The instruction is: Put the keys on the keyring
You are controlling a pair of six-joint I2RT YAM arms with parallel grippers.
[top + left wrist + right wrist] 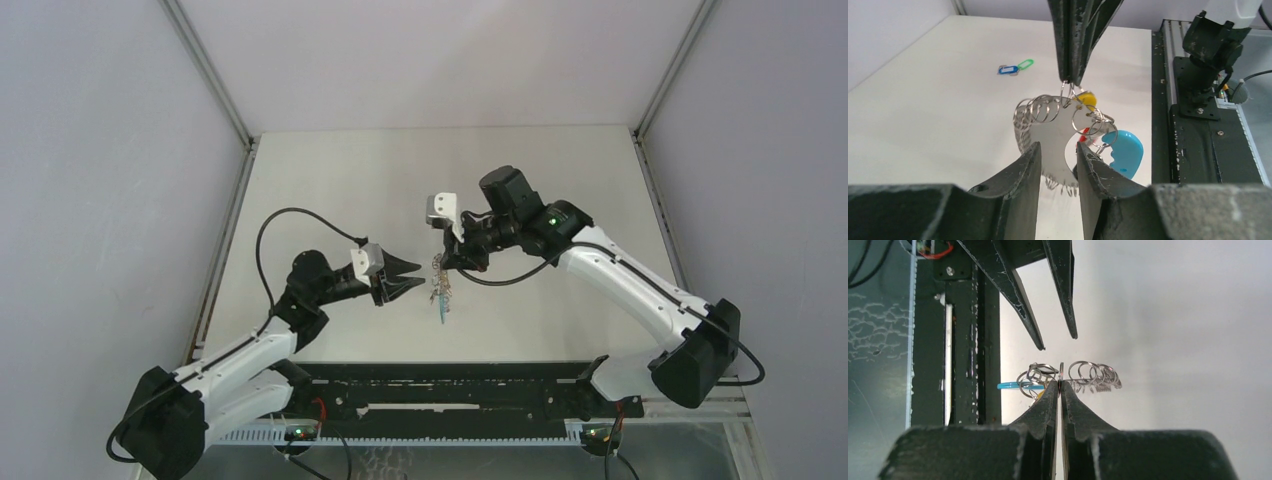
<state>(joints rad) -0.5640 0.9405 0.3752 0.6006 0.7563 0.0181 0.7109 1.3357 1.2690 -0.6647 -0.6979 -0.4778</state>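
Nearest the arm bases, we see the left gripper (420, 278) with its jaws spread and empty, just beside the keyring (440, 287). Past it, the right gripper (445, 262) is pinched tight on one wire loop, and the keyring hangs above the table (330, 190) with a yellow key (1087, 99) among its loops. Farther off, we find the blue key (1007, 70) and green key (1025, 64) lying together on the table.
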